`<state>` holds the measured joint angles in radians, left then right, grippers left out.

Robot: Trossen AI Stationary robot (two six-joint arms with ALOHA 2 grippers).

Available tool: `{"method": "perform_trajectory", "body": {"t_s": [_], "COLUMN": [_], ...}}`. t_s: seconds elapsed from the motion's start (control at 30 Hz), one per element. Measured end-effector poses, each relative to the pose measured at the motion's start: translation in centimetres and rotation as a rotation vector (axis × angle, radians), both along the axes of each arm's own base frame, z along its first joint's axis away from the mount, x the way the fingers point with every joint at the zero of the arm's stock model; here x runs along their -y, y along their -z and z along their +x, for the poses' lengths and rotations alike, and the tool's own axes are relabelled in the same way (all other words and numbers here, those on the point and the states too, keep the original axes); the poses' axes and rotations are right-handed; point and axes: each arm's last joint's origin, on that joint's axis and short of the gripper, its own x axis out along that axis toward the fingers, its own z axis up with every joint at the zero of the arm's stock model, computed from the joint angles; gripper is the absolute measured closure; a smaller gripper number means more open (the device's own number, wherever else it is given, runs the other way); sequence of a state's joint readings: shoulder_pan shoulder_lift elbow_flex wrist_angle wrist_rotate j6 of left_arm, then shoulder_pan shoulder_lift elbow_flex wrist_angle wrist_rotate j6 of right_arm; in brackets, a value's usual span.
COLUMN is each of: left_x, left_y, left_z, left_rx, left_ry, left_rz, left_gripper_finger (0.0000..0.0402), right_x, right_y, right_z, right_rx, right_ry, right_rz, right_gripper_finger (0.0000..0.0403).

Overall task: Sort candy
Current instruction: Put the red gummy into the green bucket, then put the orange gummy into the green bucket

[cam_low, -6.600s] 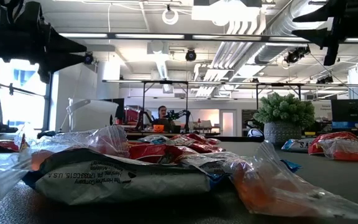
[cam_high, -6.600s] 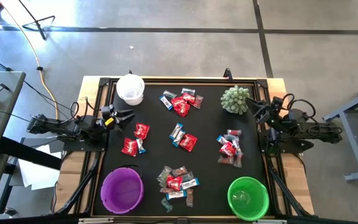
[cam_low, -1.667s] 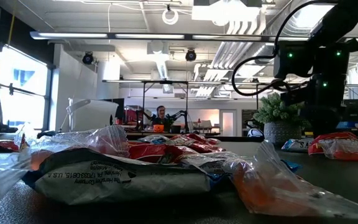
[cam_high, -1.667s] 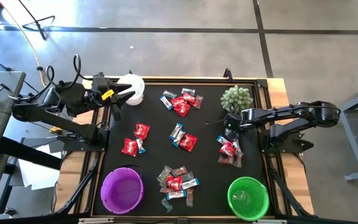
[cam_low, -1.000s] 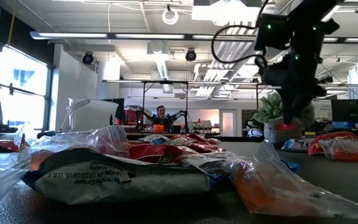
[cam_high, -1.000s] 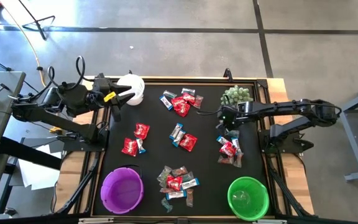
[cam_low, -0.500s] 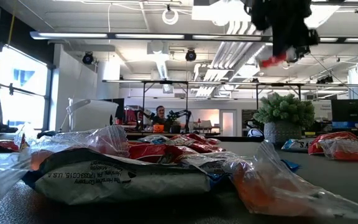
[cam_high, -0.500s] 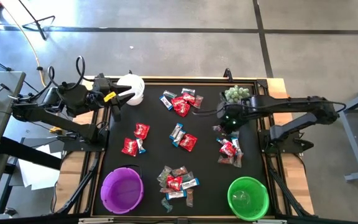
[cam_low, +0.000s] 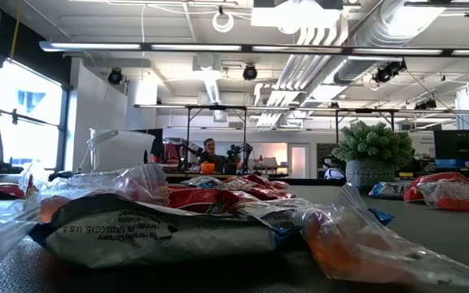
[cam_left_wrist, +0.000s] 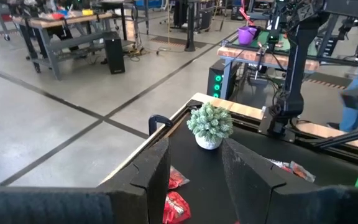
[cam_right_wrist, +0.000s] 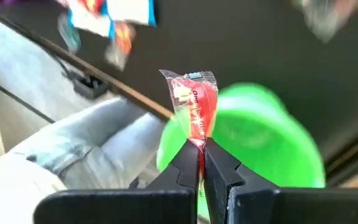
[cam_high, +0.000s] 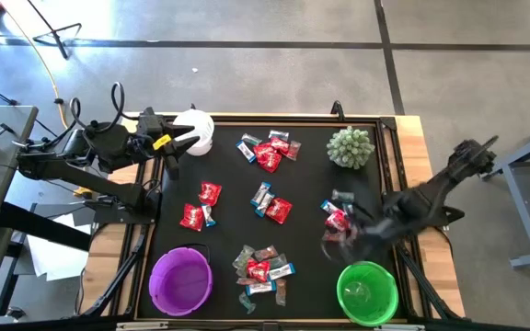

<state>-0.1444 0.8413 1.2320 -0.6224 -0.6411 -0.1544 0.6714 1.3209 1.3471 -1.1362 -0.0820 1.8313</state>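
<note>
Right hand (cam_right_wrist: 201,152) pinching red candy (cam_right_wrist: 196,107) (above green bowl (cam_right_wrist: 272,143)), left hand (cam_high: 184,141) idle

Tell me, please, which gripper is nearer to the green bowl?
The right. The right gripper, shut on a red candy, is right beside the green bowl. The left gripper waits across the table by the white bowl.

Overhead view bright, even daylight; soft short shadows under bowls. Right arm (cam_high: 403,216) smeared by motion blur; left arm (cam_high: 90,152) sharp. Low view: ceiling strip lights and window (cam_low: 23,114) at left glare; near candy (cam_low: 161,228) in focus, wrapper print legible. Right wrist view: red candy (cam_right_wrist: 194,106) crisp, green bowl (cam_right_wrist: 266,143) and surroundings streaked. Left wrist view clear, jaws soft.
</note>
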Motion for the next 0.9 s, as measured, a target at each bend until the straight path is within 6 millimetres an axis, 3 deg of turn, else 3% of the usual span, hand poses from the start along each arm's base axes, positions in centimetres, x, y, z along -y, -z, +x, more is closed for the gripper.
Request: {"method": "perform_trajectory", "body": {"t_s": [0.23,0.37,0.67,0.9], "left_x": [0.0,0.0,0.0,0.0], "left_y": [-0.5,-0.7,-1.0,-1.1], "left_z": [0.1,0.1,0.2,0.0], "left_rx": [0.041,0.044,0.052,0.048], "left_ry": [0.004,0.008,0.015,0.017], "left_rz": [0.017,0.047,0.093,0.105], "left_gripper_finger": [0.0271,0.0271,0.0271,0.0271], "right_x": [-5.1,-6.7,-7.6,-6.5], "right_y": [2.0,3.4,4.8,4.4], "right_z": [-2.3,-2.4,-1.6,-1.2], "right_rx": [-0.173,-0.215,-0.253,-0.274], "right_ry": [0.084,0.09,0.084,0.094], "right_rz": [0.024,-0.023,-0.046,-0.047], "right_gripper_finger": [0.0403,0.0395,0.0317,0.0272]}}
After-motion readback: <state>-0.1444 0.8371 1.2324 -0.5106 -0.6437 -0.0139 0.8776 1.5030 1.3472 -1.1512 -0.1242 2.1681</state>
